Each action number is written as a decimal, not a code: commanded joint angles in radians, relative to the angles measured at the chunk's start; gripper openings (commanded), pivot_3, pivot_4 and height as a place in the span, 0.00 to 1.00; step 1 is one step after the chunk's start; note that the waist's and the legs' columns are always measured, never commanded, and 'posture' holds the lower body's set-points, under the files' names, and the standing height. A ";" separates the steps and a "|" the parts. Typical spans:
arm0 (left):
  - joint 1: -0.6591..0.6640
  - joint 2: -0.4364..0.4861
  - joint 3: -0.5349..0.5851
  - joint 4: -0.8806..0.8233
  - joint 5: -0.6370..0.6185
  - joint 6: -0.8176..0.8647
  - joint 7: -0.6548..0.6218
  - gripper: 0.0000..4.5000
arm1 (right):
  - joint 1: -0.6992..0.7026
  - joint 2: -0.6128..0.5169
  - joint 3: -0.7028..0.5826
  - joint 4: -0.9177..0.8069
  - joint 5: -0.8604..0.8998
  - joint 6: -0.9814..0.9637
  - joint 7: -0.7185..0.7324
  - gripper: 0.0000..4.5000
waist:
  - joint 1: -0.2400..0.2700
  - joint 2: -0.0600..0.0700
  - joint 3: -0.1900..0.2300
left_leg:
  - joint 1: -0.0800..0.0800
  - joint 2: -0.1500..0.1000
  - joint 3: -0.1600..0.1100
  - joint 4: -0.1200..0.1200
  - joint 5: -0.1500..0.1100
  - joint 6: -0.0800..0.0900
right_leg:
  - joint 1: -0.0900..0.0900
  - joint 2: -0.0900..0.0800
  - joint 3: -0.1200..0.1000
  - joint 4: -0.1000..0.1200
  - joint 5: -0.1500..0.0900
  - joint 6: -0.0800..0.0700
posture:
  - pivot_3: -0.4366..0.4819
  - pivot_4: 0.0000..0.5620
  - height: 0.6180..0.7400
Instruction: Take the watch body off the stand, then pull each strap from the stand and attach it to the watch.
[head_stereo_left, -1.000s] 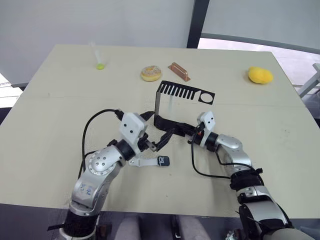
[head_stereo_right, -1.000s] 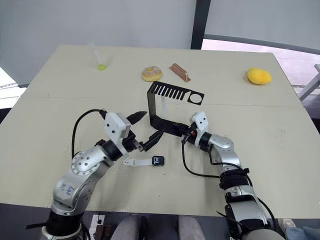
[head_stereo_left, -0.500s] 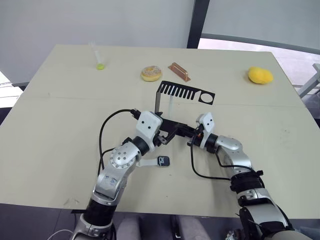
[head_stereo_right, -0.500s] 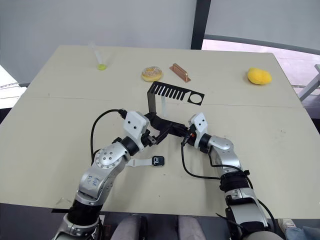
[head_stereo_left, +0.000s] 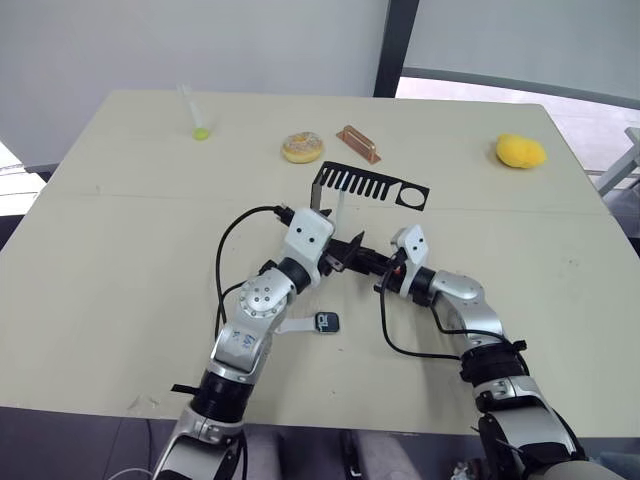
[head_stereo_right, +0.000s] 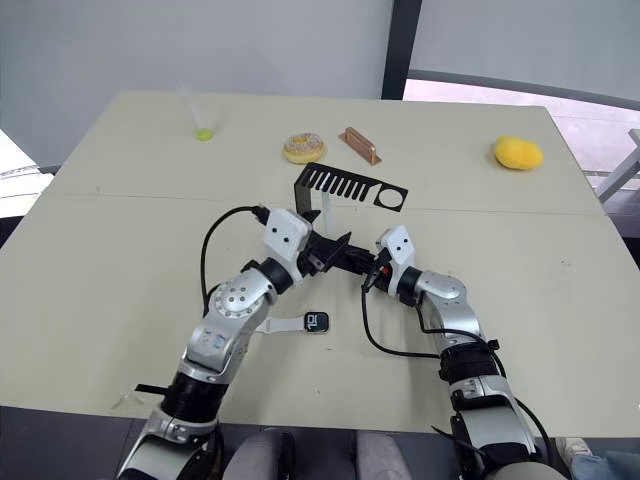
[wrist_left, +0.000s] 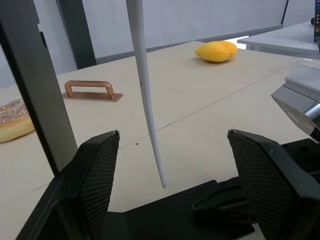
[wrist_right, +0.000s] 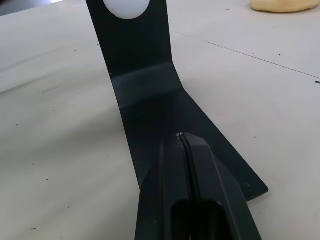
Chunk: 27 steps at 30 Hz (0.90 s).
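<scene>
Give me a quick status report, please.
Left gripper open, facing hanging strap. Right gripper shut, pressing on stand foot. Watch on table, one strap on. Nothing blocking.

Right gripper (wrist_right: 184, 137): fingers pressed together, tips resting on the flat foot of the stand (wrist_right: 150, 95). Ahead of the tips the upright back rises. Beyond, to one side, a yellow object (wrist_right: 285, 5) on the table (wrist_right: 55, 150).

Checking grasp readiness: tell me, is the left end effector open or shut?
Open. The left end effector has its two fingers spread wide, with the hanging white strap between them, untouched.
</scene>
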<state>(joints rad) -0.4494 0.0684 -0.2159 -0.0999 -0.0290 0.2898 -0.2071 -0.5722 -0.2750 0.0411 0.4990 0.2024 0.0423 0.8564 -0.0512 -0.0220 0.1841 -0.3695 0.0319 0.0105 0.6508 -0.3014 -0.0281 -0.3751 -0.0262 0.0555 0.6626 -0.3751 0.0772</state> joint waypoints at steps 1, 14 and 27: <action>-0.038 -0.027 0.004 0.014 0.021 -0.047 0.022 0.83 | 0.022 0.016 0.020 0.014 -0.015 0.028 -0.016 0.00 | 0.000 0.000 0.000 | 0.000 0.000 0.000 0.000 0.000 0.000 | 0.000 0.000 0.000 0.000 0.000 0.000 | 0.48 0.27 1.00; -0.087 -0.047 0.021 0.108 0.044 -0.133 0.039 0.17 | 0.036 0.019 0.023 0.016 -0.029 0.037 -0.014 0.00 | -0.001 -0.001 -0.001 | 0.000 0.000 0.000 0.000 0.000 -0.001 | 0.000 0.000 0.000 0.000 0.000 0.000 | 0.48 0.27 1.00; -0.073 -0.037 0.031 0.054 0.044 -0.166 0.031 0.01 | 0.050 0.025 0.019 0.024 -0.053 0.058 -0.080 0.00 | 0.000 -0.003 -0.002 | 0.001 0.000 0.000 0.000 0.000 -0.001 | 0.000 0.000 0.000 0.000 0.000 0.000 | 0.48 0.27 1.00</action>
<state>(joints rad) -0.5188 0.0348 -0.1941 0.0102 0.0092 0.1476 -0.1757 -0.5585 -0.2591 0.0404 0.4771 0.1767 0.0630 0.8071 -0.0514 -0.0248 0.1823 -0.3688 0.0321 0.0106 0.6505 -0.3010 -0.0287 -0.3748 -0.0261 0.0556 0.6627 -0.3751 0.0772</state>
